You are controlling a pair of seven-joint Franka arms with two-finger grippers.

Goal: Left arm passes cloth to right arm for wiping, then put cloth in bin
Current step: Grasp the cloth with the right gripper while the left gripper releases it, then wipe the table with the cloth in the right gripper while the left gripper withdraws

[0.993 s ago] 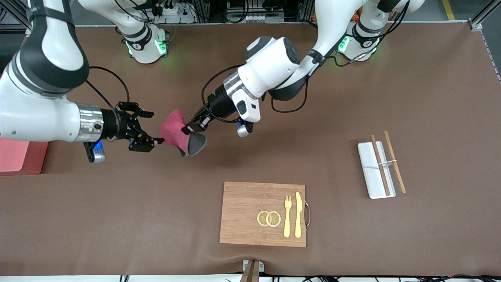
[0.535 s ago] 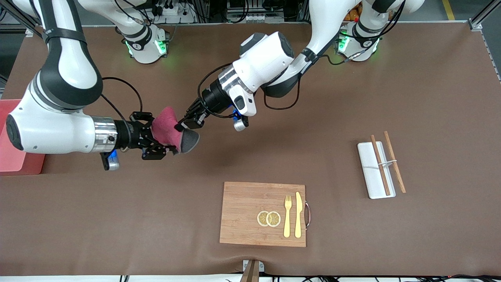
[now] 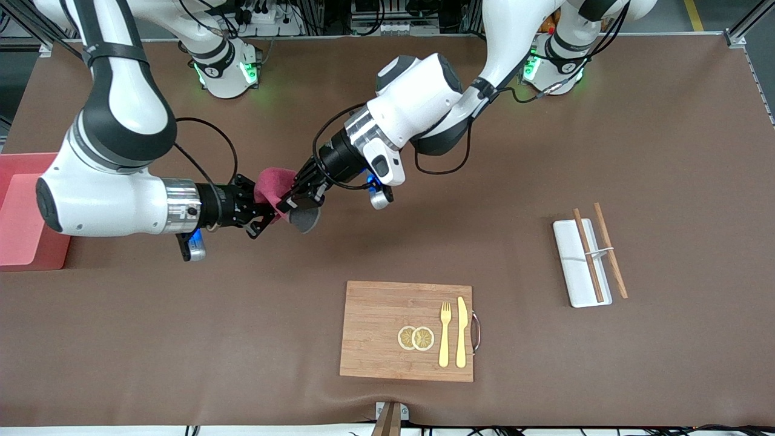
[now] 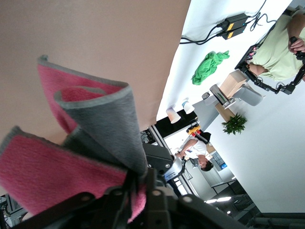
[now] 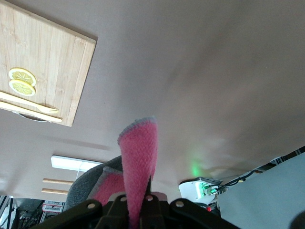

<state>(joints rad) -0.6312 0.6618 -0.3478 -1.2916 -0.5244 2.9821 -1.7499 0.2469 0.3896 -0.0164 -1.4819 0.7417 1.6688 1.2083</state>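
Note:
The cloth (image 3: 270,181), crimson-magenta with a dark grey face, hangs in the air over the brown table's middle, held between both grippers. My left gripper (image 3: 289,203) is shut on one side of it. My right gripper (image 3: 263,212) is shut on the side toward the right arm's end. In the left wrist view the cloth (image 4: 57,176) bunches out from the left gripper (image 4: 138,191). In the right wrist view a magenta fold (image 5: 140,152) stands pinched in the right gripper (image 5: 140,200). The salmon-pink bin (image 3: 24,212) sits at the right arm's end of the table.
A bamboo cutting board (image 3: 375,321) with lemon slices, a fork and a knife lies nearer the front camera; it also shows in the right wrist view (image 5: 43,62). A white tray (image 3: 575,266) with chopsticks lies toward the left arm's end.
My right gripper, open a second ago, has moved in onto the cloth and shut on it. My left gripper still holds the cloth and has shifted only slightly.

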